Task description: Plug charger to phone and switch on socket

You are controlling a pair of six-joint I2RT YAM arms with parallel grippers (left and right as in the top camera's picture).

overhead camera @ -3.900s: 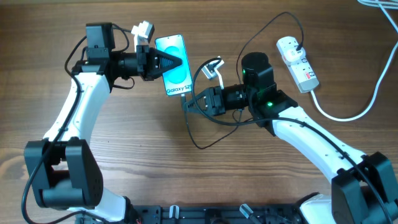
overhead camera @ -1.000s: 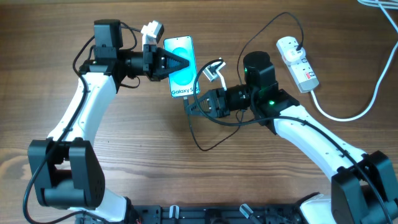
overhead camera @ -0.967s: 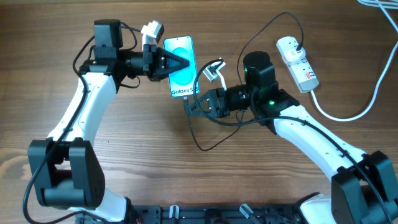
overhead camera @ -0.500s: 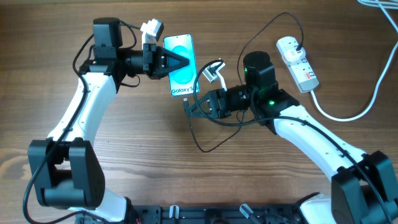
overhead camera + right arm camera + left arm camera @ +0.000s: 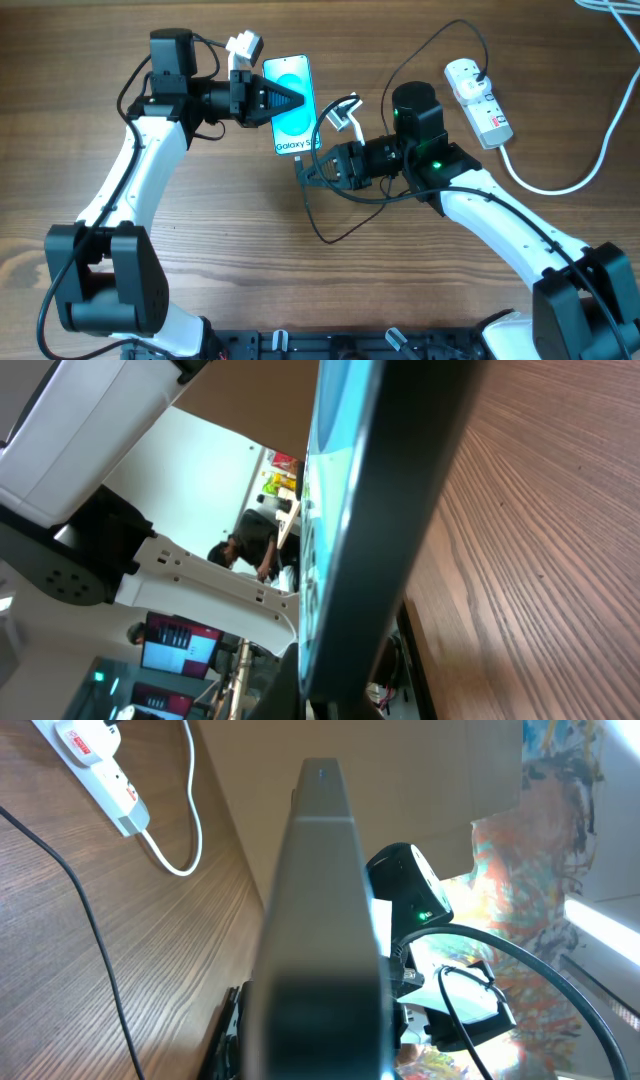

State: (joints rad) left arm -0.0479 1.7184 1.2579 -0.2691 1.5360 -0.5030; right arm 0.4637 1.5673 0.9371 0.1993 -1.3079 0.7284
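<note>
My left gripper (image 5: 296, 101) is shut on the phone (image 5: 293, 126), holding it above the table with its cyan screen up and the white "Galaxy" strip toward me. In the left wrist view the phone (image 5: 320, 920) shows edge-on as a dark slab. My right gripper (image 5: 304, 166) is shut right at the phone's strip end, and the charger's thin black cable (image 5: 327, 236) runs out from its fingers. The plug itself is hidden. In the right wrist view the phone (image 5: 400, 490) fills the middle, edge-on. The socket (image 5: 478, 100) lies at the back right, apart from both grippers.
The socket's thick white cord (image 5: 590, 160) curves away to the right edge. The black cable loops over the wood between the arms and arcs back (image 5: 430, 45) to the socket. In the left wrist view the socket (image 5: 95, 760) and its cord (image 5: 190, 820) lie at upper left.
Since the earliest frame my left gripper has carried the phone slightly right, toward the right gripper. Over the last second nothing has visibly moved.
</note>
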